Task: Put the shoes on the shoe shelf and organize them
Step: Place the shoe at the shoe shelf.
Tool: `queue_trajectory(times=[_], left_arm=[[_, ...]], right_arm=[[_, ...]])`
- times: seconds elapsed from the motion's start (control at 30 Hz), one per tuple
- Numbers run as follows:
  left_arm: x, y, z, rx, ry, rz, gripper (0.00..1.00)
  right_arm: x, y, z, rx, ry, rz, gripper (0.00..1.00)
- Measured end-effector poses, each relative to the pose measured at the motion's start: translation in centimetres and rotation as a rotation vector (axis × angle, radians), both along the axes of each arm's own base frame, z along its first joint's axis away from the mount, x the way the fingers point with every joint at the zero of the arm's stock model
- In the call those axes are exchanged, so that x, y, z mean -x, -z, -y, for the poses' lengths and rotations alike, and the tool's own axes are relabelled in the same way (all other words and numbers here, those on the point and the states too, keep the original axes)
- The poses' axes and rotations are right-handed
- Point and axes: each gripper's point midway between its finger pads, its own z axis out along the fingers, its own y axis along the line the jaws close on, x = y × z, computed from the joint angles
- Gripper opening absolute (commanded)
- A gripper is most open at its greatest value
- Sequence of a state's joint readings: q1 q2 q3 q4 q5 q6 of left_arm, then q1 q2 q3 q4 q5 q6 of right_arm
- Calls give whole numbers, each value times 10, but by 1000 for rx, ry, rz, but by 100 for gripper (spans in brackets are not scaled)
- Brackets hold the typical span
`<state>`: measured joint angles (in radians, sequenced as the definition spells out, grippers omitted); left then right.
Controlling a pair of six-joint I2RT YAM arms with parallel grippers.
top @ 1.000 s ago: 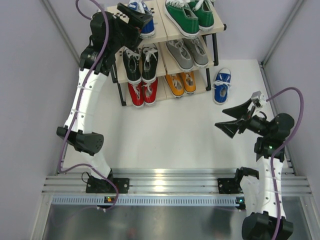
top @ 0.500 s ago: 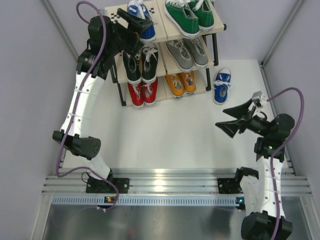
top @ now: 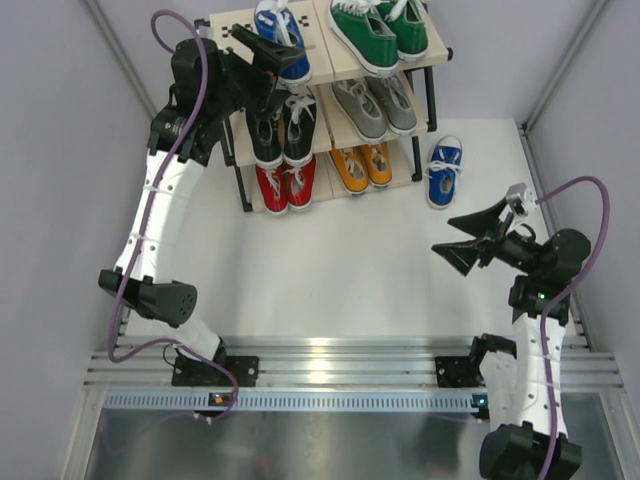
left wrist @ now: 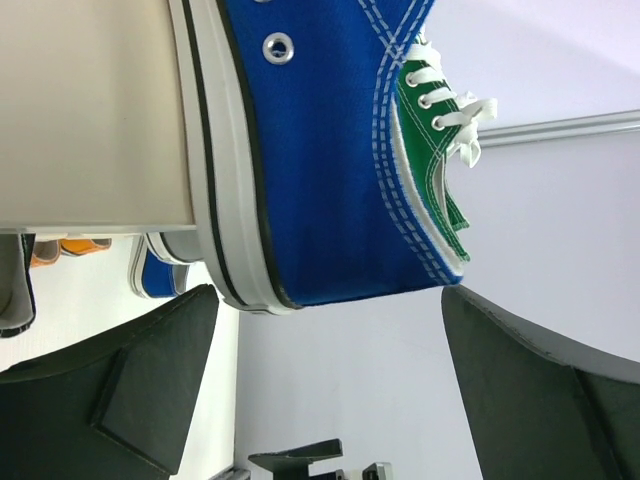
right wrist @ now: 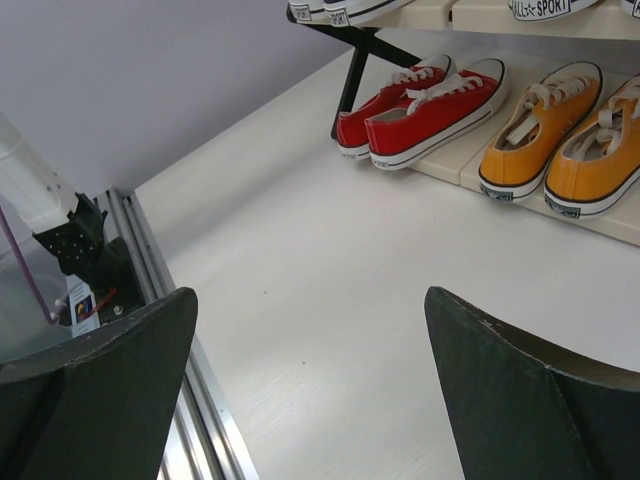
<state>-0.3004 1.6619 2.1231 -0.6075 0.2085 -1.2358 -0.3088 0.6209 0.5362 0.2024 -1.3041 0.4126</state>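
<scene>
Robot lab test cell — plain grey walls (top: 60, 150), white table (top: 330, 270), aluminium mounting rail (top: 340, 365)

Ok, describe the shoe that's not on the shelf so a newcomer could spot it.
Find the three-tier shoe shelf at the far side of the white table. Just right of its right legs, on the table, lies a lone blue sneaker. Every other shoe sits on a tier, including the other blue one up top.

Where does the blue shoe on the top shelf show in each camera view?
Top view: blue shoe at the upper edge, left of centre.
Left wrist: blue shoe fills the upper centre.
Right wrist: not in it.
Shared landmark: the shelf, seen in all three.
</scene>
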Motion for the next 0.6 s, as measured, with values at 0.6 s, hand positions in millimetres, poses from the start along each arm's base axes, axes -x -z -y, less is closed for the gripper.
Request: queue_trajectory(times=[0.6], left_arm=[[44, 23, -7, -94, 76, 2, 98]], right_arm=[[0, 4, 3, 32, 3, 29, 95]])
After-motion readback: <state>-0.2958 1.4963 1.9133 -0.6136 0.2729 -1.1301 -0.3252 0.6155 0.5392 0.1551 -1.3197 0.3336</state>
